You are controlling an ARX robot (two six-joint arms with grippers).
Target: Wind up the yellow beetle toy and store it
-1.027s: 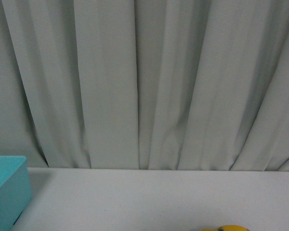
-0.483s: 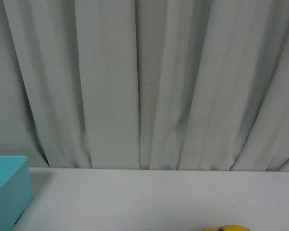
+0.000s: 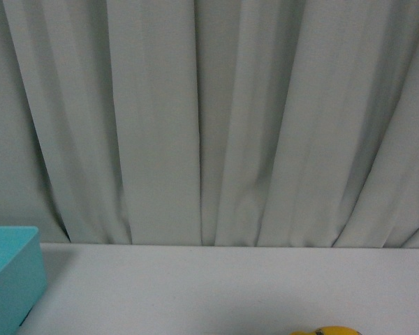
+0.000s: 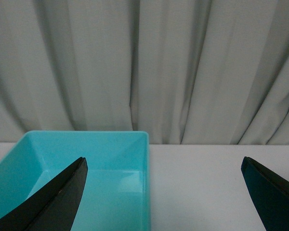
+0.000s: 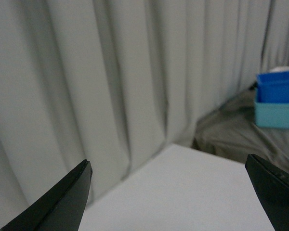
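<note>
Toy: yellow beetle toy (image 3: 328, 331) is barely showing, probably sitting on table (image 3: 230, 286).
Left gripper (image 4: 164, 162): gaping wide, holding nothing, facing teal box (image 4: 111, 154).
Right gripper (image 5: 168, 161): gaping wide, holding nothing.

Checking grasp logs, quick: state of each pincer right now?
Left pincer: open, holding nothing.
Right pincer: open, holding nothing.
</note>
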